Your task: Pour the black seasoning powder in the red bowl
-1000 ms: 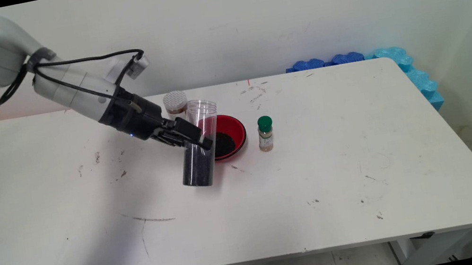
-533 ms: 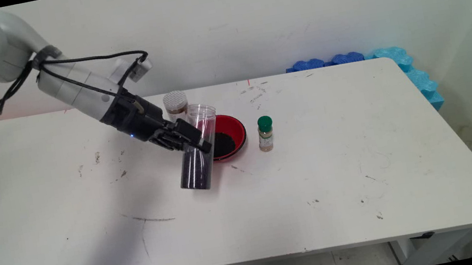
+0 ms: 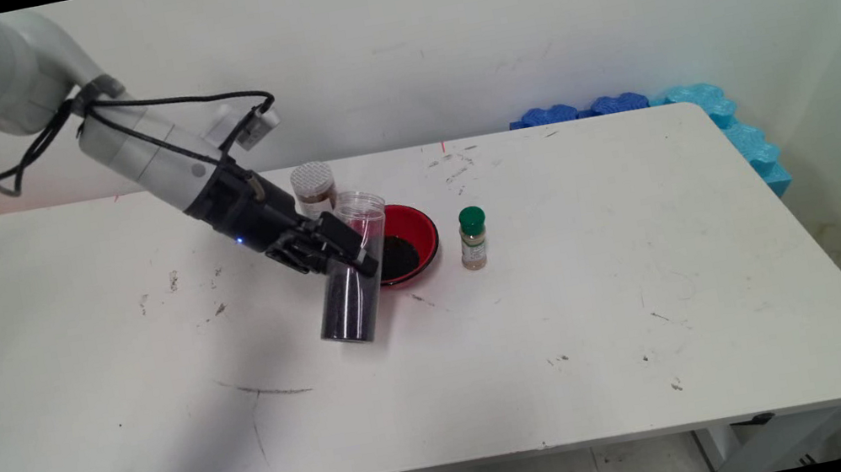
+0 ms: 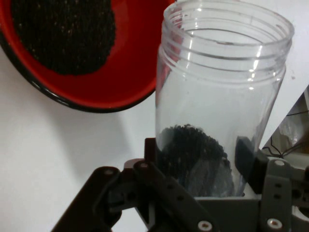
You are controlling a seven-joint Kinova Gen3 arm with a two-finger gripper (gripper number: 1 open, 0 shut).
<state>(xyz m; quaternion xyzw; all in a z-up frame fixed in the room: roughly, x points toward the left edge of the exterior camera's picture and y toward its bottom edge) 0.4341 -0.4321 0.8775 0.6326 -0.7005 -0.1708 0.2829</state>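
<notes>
**Operator:** Gripper (image 3: pixel 342 251) first; from my remote station I see its two black fingers (image 4: pixel 245 153) pinching a clear plastic jar (image 3: pixel 351 269) at mid-height; the jar has no lid, leans a little, and its lower part is filled with small dark grains (image 4: pixel 193 154).

**Listener:** Is the jar resting on anything?

**Operator:** I cannot tell whether its base touches the white table (image 3: pixel 570 313) or hangs just above it; the hand view does not show the base.

**Listener:** What lies around the gripper?

**Operator:** Just beyond the gripper, beside the jar's open mouth, sits a red bowl (image 3: pixel 420 232) holding a heap of the same dark grains; behind the gripper, toward the wall, stands a brown jar with a white perforated lid (image 3: pixel 313 184), partly hidden by the clear jar; past the bowl, farther from the gripper, a small spice bottle with a green cap (image 3: pixel 474 238) stands upright, apart from the bowl.
</notes>
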